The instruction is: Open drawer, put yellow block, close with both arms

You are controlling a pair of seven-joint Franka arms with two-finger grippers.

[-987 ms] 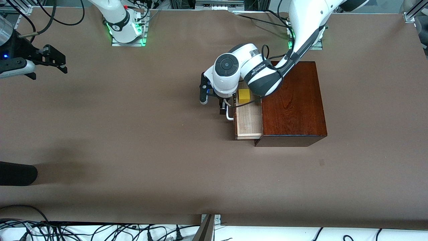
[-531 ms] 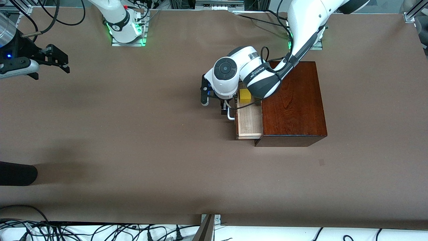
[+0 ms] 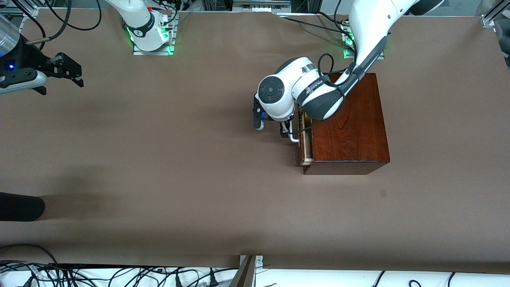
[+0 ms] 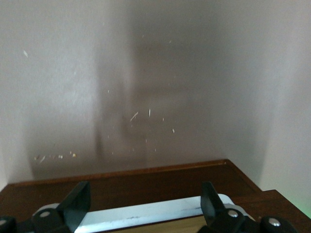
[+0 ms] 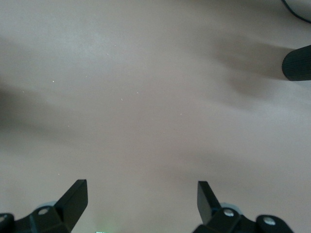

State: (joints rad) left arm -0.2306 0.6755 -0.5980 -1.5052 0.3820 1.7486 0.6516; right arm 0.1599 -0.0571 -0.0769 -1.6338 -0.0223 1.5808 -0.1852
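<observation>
Drawer (image 3: 305, 143) sits nearly shut in your mahogany box (image 3: 347, 123), a pale sliver showing. Your left gripper (image 3: 287, 132) straddles the white handle (image 4: 146, 216), fingers spread; your right gripper (image 3: 65, 71) waits spread-fingered, holding nothing, over the table (image 3: 159, 167).

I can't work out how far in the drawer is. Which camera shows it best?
The front view: the drawer sticks out of the box only slightly. The left wrist view shows only its handle and front panel; the right wrist view shows none.

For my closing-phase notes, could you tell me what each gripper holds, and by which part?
Nothing is gripped: the left gripper stands open astride the drawer handle; the right gripper waits open.
</observation>
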